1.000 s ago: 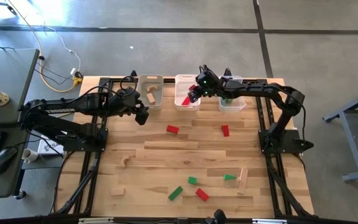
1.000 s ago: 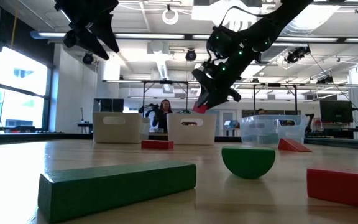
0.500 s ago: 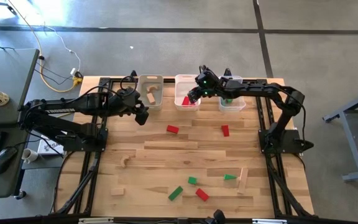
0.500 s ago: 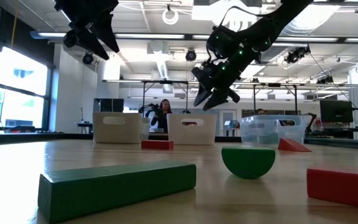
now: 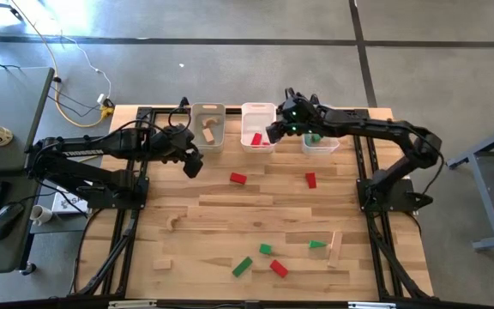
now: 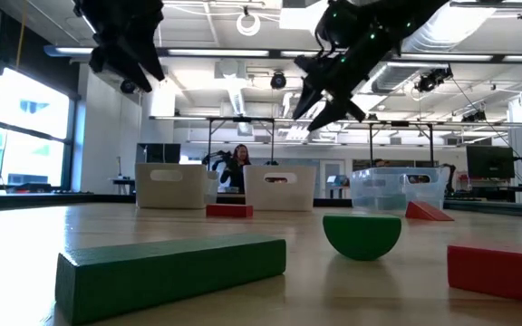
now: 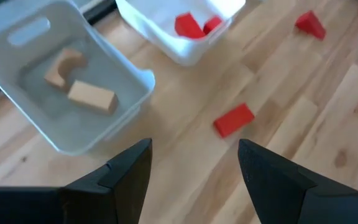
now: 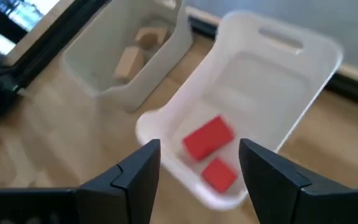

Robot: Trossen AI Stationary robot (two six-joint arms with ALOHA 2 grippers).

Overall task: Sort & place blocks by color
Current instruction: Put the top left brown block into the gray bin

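**Right gripper spread and empty above the middle bin**

The right gripper (image 5: 274, 133) is held in the air over the near edge of the middle translucent white plastic bin (image 5: 245, 109), its two dark fingers (image 8: 135, 177) spread apart with nothing between them. Directly under it, two red wooden blocks (image 8: 208, 138) are seen lying inside that bin, touching or nearly touching. Just beside the gripper on its outer side stands the clear plastic bin (image 5: 328, 146), in which something green shows. On the other side stands a third, grey opaque bin (image 5: 207, 110) holding two plain light wood blocks (image 7: 92, 96).

The left gripper (image 5: 192, 163) is held above the table just in front of that third bin, fingers (image 7: 126, 174) spread wide and empty. A red rectangular wooden block (image 7: 234, 119) lies on the wooden table (image 5: 221, 215) just ahead of it, and a red wedge block (image 7: 309, 23) farther off.

Well apart from both grippers, near the table's front edge, lie a long green brick (image 6: 170, 267), a green half-round block (image 6: 362, 235), another red block (image 6: 501, 269) and a few plain wood pieces (image 5: 335, 247).
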